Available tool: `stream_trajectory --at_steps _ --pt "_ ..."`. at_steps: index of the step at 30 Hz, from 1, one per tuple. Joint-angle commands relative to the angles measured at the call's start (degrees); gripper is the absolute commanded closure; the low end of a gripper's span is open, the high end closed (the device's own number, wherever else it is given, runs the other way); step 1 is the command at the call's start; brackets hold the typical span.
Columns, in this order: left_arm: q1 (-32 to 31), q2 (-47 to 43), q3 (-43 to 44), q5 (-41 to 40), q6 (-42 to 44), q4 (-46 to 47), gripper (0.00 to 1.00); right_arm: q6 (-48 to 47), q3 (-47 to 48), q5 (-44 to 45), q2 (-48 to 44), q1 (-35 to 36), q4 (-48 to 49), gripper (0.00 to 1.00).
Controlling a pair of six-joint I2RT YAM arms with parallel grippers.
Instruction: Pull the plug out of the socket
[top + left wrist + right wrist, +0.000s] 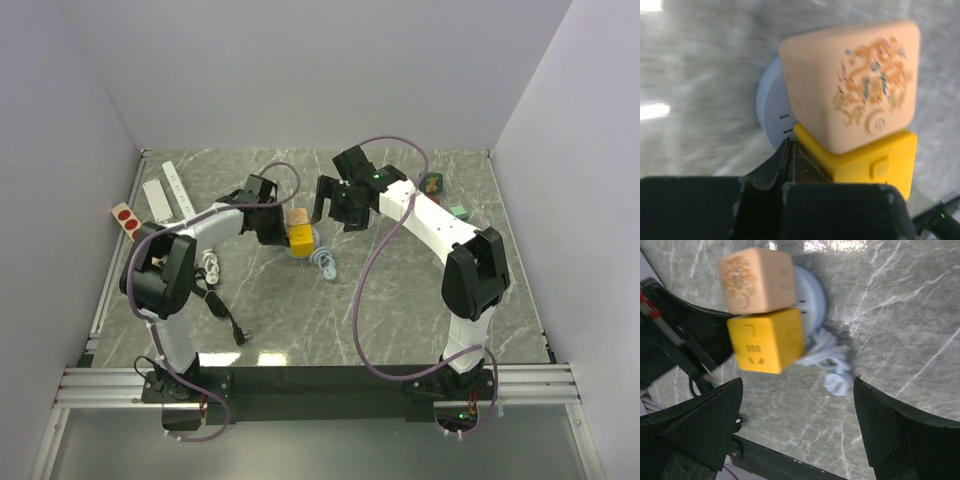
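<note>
A round white socket (318, 240) lies mid-table with a yellow cube plug (300, 238) and a beige printed cube plug (297, 217) on it. My left gripper (268, 218) is shut with nothing between the fingers. In the left wrist view its tips (788, 145) rest against the yellow plug (865, 160) and the socket's disc (771, 107), below the beige plug (855, 90). My right gripper (335, 205) is open and hovers above. In the right wrist view it (797, 415) is empty, and the yellow plug (767, 340), beige plug (757, 280) and socket (810, 295) lie beyond it.
The socket's white cord with its own plug (837, 382) is coiled beside it. A white power strip (165, 195) and a red-buttoned piece (125, 217) lie at the left wall. A black cable (225, 315) lies by the left arm. Small green objects (458, 211) lie at the right.
</note>
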Motion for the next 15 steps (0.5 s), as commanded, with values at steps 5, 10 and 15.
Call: stream_trajectory --at_steps 5,10,15 --pt "-4.61 -2.06 -4.42 6.82 -11.04 13.06 1.0 -7.07 4.92 1.54 1.2 0.18 -2.92 0.03" --pt "-4.52 -8.72 -7.5 -4.06 -12.29 9.74 1.0 -11.21 5.02 1.54 2.0 0.71 -4.94 0.0" --pt "-3.38 -15.33 -8.99 -11.45 -14.22 4.9 1.0 -15.87 7.56 4.61 4.98 2.91 -7.84 0.0"
